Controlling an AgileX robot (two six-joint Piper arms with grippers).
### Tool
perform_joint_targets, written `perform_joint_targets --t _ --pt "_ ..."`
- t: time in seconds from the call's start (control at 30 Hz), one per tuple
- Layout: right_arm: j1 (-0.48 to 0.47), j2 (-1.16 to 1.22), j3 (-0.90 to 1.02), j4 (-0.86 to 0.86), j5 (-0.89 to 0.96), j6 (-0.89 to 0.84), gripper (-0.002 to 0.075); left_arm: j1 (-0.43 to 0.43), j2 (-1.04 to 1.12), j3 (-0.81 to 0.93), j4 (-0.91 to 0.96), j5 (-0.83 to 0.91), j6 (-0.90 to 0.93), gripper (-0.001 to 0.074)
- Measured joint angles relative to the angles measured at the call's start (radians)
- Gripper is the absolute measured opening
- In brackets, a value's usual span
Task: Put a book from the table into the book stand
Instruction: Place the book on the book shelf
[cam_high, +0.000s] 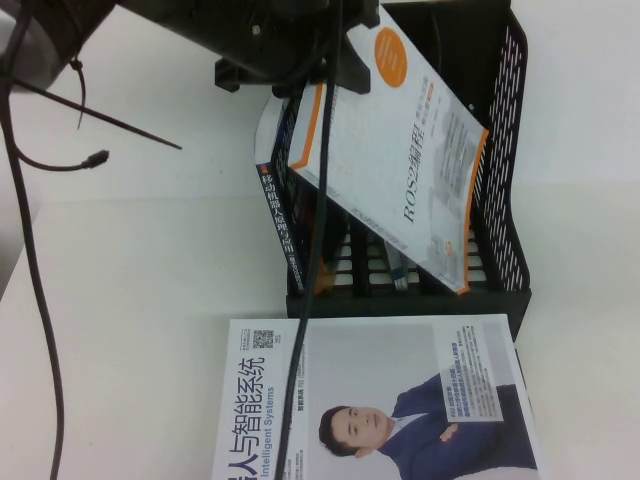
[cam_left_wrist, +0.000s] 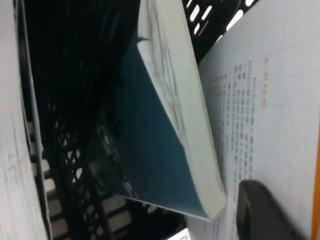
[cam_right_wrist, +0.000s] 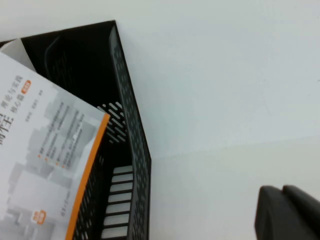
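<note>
Leaning crooked across the book stand (cam_high: 505, 150), the book (cam_high: 400, 150) is pinched at its top edge by the left gripper (cam_high: 330, 62); it isn't slotted upright yet. Right gripper (cam_right_wrist: 287, 212) hovers beside the stand; its jaws are shut, empty.

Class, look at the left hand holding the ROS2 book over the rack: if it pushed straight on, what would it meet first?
Probably the dark blue book already in the book stand; depth is unclear. The left hand grips the book.
</note>
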Motion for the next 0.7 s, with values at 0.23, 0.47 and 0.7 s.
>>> perform_joint_targets --t 0.23,0.47,0.7 --pt "0.000 0.000 0.000 0.000 0.027 0.010 -0.0001 -0.002 -0.005 -0.043 0.041 -0.031 -0.083 0.0104" --pt "0.000 0.000 0.000 0.000 0.046 0.012 -0.0001 -0.103 -0.007 -0.045 0.222 -0.128 -0.171 0.0104" --pt "0.000 0.000 0.002 0.000 0.050 0.014 -0.0001 -0.215 0.016 -0.054 0.473 -0.158 -0.357 0.0104"
